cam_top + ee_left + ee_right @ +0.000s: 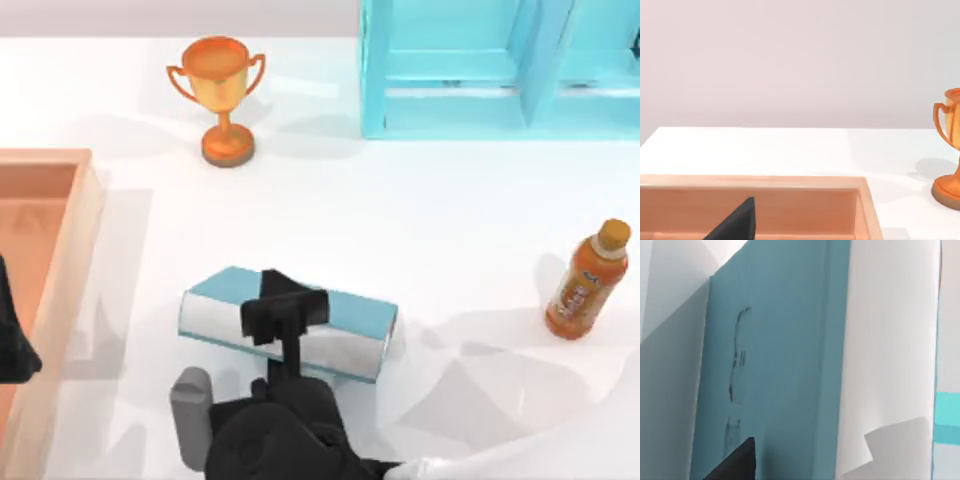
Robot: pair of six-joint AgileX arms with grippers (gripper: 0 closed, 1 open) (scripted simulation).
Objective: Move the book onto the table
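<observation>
Looking down from the top view, I see my right gripper [283,313] positioned over the book [345,325], which is tilted up on edge toward the table's near edge, a little left of centre. My dark fingers straddle the book's upper face near its middle, one at the far long edge and one over the white page edges; I cannot tell whether they are pressing on the book or merely standing beside it. A grey part of my arm shows just beside the gripper. My left gripper [12,335] is parked at the table's left edge, over the wooden tray [85,240]. A trophy [222,95], a light-blue shelf unit [480,65] and an orange bottle [588,280] stand well apart from the book.

In the left wrist view, the tray [805,182] is below the camera, with the trophy [950,150] to one side.

In the right wrist view, the book's teal cover [780,360] and white pages are very close to the camera.
</observation>
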